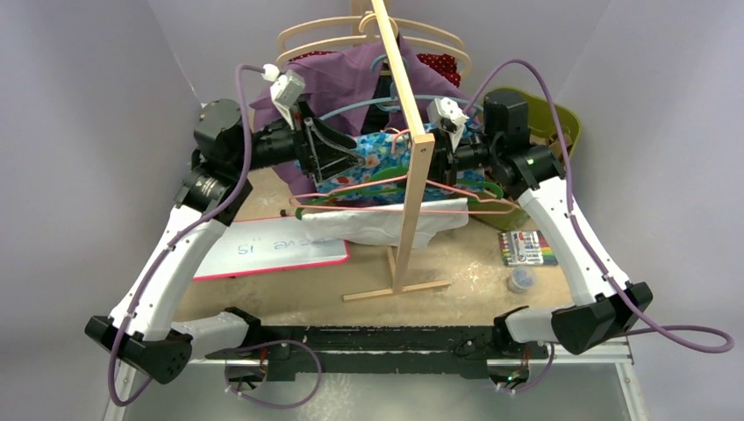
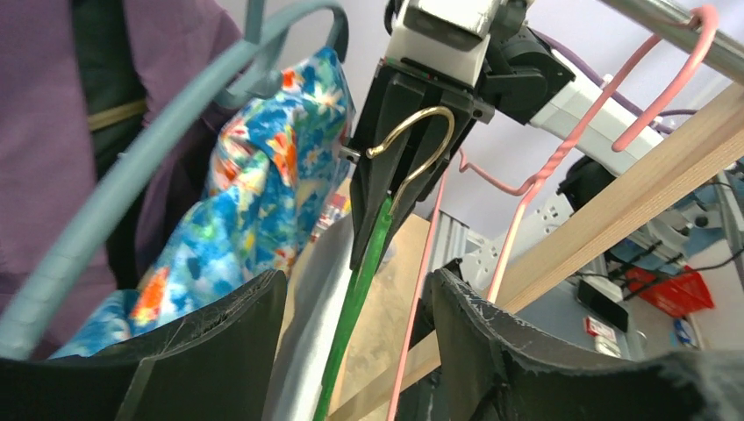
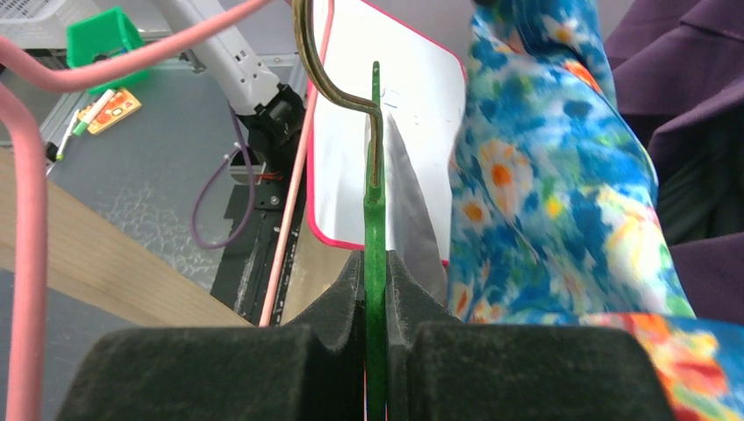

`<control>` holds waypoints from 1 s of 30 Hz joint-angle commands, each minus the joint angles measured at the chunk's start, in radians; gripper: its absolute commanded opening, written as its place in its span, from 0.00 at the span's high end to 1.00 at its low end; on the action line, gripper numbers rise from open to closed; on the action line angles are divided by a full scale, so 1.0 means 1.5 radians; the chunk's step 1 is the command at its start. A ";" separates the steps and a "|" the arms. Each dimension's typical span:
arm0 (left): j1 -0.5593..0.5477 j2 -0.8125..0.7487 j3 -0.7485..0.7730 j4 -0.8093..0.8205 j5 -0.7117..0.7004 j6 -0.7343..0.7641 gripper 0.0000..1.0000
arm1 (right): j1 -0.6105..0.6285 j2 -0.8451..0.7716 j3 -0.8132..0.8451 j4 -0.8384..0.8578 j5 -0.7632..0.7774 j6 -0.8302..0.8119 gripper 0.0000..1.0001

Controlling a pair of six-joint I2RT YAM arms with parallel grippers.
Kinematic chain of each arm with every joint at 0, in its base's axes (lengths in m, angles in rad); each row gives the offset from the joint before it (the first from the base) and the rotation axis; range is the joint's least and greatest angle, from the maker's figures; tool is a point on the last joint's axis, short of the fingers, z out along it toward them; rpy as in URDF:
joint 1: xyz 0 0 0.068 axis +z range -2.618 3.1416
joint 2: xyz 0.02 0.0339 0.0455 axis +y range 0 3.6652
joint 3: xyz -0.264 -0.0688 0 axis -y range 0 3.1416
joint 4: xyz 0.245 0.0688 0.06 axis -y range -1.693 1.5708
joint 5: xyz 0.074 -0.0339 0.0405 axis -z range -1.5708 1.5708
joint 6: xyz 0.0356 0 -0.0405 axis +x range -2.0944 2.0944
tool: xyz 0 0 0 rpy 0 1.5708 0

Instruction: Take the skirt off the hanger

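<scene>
right gripper [image 3: 375,263] pinched green hanger [image 3: 375,224]; left gripper [image 2: 355,285] spread; white skirt [image 1: 377,226] was not yet off.

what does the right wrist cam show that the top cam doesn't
Only the right wrist: a close, edge-on look at the right gripper shut on the green hanger just below its brass hook, plus a green basket in the background. Only the top: the marker box, the green bin and the white skirt spread along the hanger. Both: the wooden rack, the floral garment, the whiteboard and the pink hanger.
</scene>
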 commanded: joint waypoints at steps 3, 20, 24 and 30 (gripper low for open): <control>-0.077 0.039 0.031 0.002 0.002 0.030 0.40 | 0.002 -0.032 0.021 0.068 -0.057 0.049 1.00; -0.181 0.092 0.076 -0.089 -0.090 0.116 0.92 | 0.002 -0.058 0.003 0.075 -0.054 0.064 1.00; -0.188 0.100 0.080 -0.085 -0.084 0.116 0.83 | 0.003 -0.068 -0.006 0.081 -0.048 0.066 1.00; -0.193 0.095 0.080 -0.092 -0.084 0.135 0.97 | 0.002 -0.096 -0.022 0.109 0.010 0.100 0.97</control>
